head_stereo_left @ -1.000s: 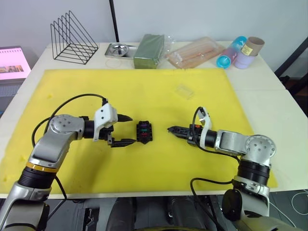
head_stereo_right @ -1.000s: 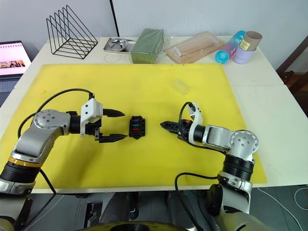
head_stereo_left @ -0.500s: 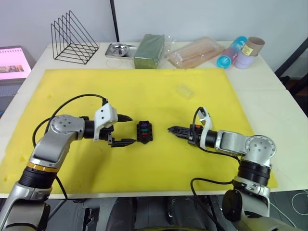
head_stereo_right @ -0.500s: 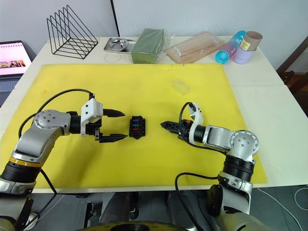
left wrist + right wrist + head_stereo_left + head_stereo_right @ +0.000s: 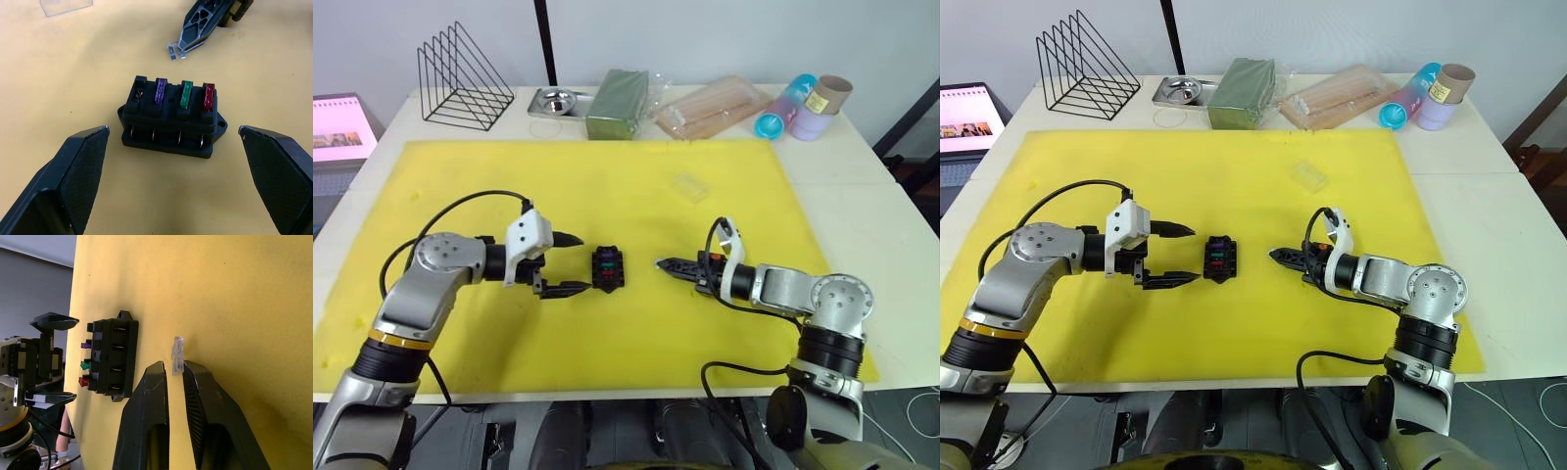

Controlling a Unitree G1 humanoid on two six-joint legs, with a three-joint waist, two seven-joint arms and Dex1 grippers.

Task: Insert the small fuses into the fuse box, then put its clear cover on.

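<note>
The black fuse box (image 5: 607,267) lies in the middle of the yellow mat (image 5: 509,186). In the left wrist view it holds a purple fuse (image 5: 160,91), a green fuse (image 5: 186,93) and a red fuse (image 5: 209,95), with one end slot (image 5: 139,93) empty. My left gripper (image 5: 582,262) is open just left of the box, its fingers apart and level with the box's two sides. My right gripper (image 5: 661,263) is to the right of the box, pointing at it and shut on a small pale fuse (image 5: 177,356). The clear cover (image 5: 689,185) lies farther back on the mat.
Along the table's back edge stand a black wire rack (image 5: 462,78), a metal tray (image 5: 556,101), a green pack (image 5: 617,103), a clear bag of wooden sticks (image 5: 710,106) and lying cups with a cardboard tube (image 5: 803,106). A laptop (image 5: 337,127) sits far left.
</note>
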